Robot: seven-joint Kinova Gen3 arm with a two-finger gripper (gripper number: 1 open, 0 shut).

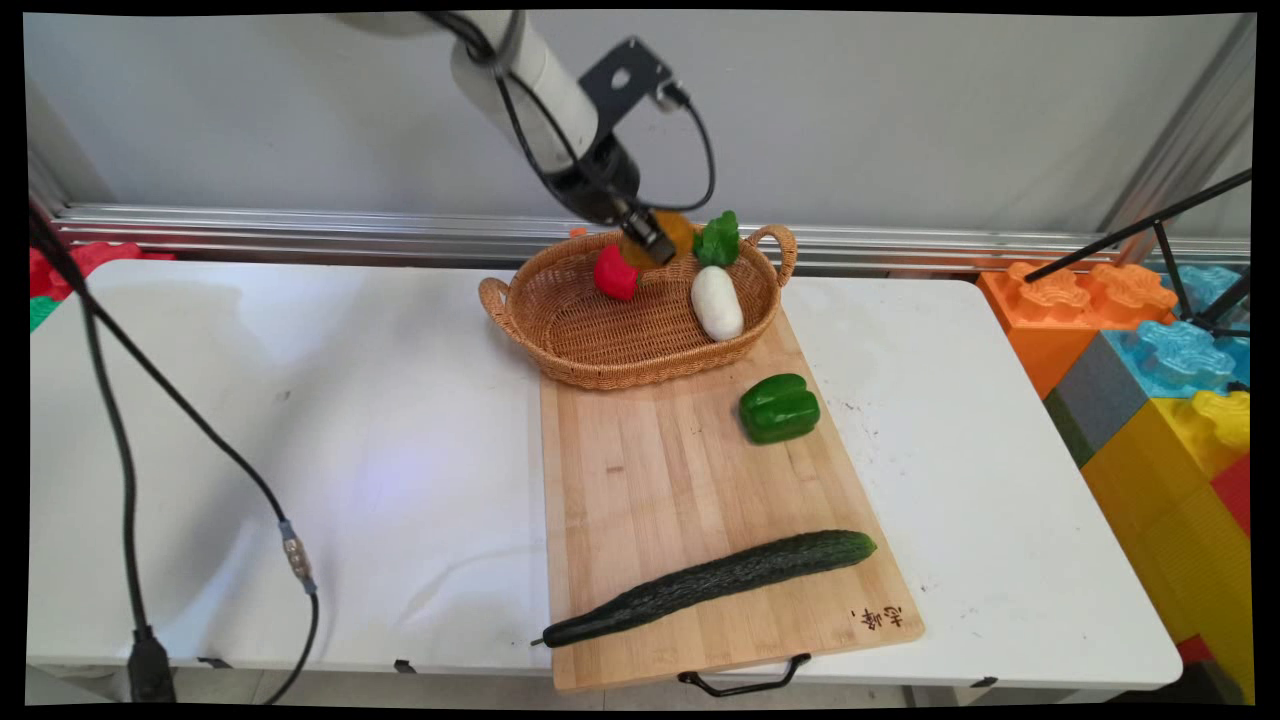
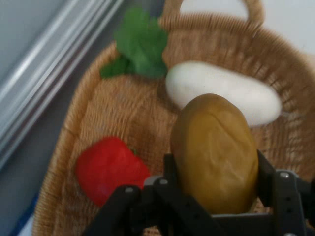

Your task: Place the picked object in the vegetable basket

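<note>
Hand view: the gripper clamps a brownish-yellow potato over the wicker basket, above the red pepper and white radish. In the main view, the potato is mostly hidden behind the gripper.

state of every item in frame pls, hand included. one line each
hand: over the basket's far side, shut on the potato
potato: held between the fingers, above the basket
basket: upright, on the cutting board's far end
red pepper: lying in the basket
white radish: lying in the basket, leaves toward the wall
green pepper: loose on the cutting board
cucumber: lying across the board's near end
cutting board: flat on the table
</note>
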